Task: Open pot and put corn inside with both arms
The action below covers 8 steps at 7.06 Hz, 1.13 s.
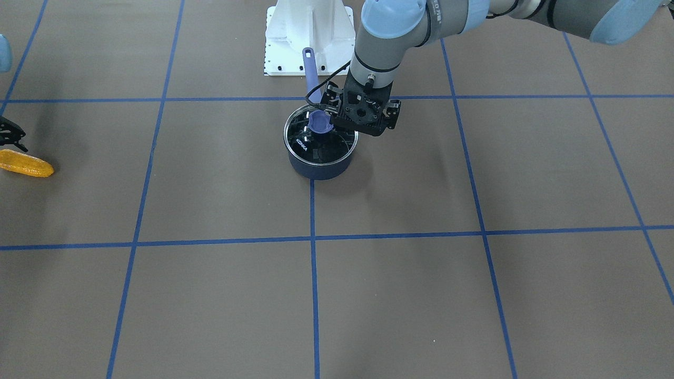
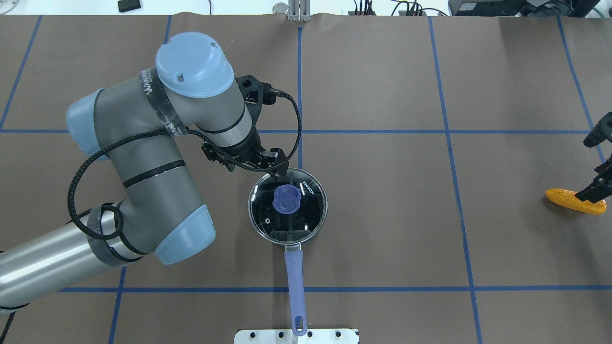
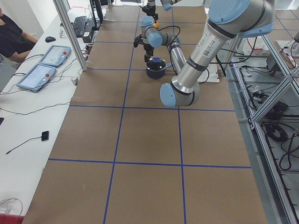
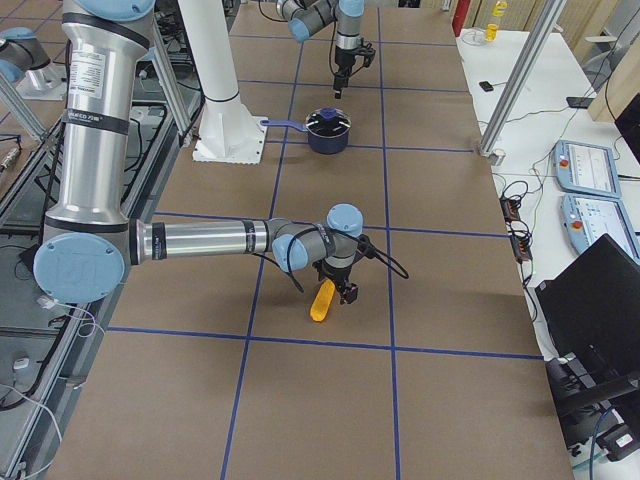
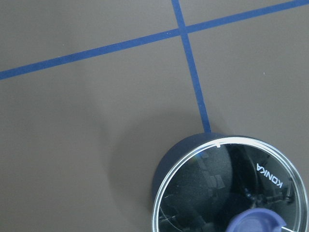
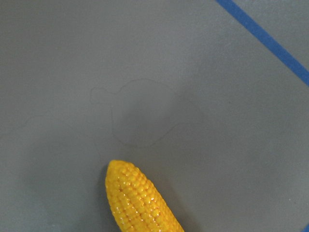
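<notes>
The left gripper (image 1: 360, 118) hangs over the far-left edge of the glass lid (image 2: 267, 217) and holds nothing. Its jaws stand wide open. Its own camera shows no fingers, with the purple knob (image 2: 287, 199) only just entering at the bottom right corner. The knob therefore lies a little off the tool's axis, toward the robot and slightly to its right. My judgement is that the coming move depends on closing that small sideways offset before coming down on the knob.

The lid sits closed on the navy pot (image 1: 316, 167). The pot's long purple handle (image 2: 294, 272) runs straight back to the white mounting base (image 2: 258, 337).

Well apart, on the robot's right, the right gripper (image 2: 595, 187) is poised over one end of the corn (image 2: 573, 200). It is clear of the cob and wide open. The corn lies flat on the brown table (image 2: 382, 239), with its long axis roughly across the table and slightly slanted. The left arm is clearly the nearer to the pot, and the right arm the nearer to the corn.
</notes>
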Each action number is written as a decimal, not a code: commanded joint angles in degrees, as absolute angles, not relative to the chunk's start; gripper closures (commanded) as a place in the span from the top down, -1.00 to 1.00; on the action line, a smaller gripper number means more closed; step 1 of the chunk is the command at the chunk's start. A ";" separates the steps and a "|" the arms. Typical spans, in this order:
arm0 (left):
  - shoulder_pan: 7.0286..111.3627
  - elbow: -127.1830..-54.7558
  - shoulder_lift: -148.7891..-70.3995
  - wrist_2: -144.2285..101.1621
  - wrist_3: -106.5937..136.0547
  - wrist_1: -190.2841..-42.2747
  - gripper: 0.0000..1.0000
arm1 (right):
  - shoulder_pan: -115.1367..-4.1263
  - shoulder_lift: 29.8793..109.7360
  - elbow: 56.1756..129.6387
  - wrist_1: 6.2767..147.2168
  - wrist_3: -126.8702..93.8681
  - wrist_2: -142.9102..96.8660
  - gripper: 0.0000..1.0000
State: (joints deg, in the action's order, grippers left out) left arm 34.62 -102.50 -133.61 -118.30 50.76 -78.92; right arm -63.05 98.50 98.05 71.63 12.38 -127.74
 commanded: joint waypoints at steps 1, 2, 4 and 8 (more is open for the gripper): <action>32.26 -99.60 -136.83 -114.71 52.38 -78.93 1.00 | -61.53 98.35 97.73 71.63 12.92 -127.53 1.00; 32.26 -99.67 -136.85 -114.70 52.38 -78.93 1.00 | -59.87 98.44 97.56 71.89 12.92 -125.27 1.00; 32.26 -99.84 -136.85 -114.70 52.38 -78.93 1.00 | -58.10 98.44 96.60 72.07 12.92 -123.23 1.00; 32.26 -100.19 -136.76 -114.70 52.38 -78.84 1.00 | -55.90 99.40 96.50 72.07 13.70 -122.34 0.95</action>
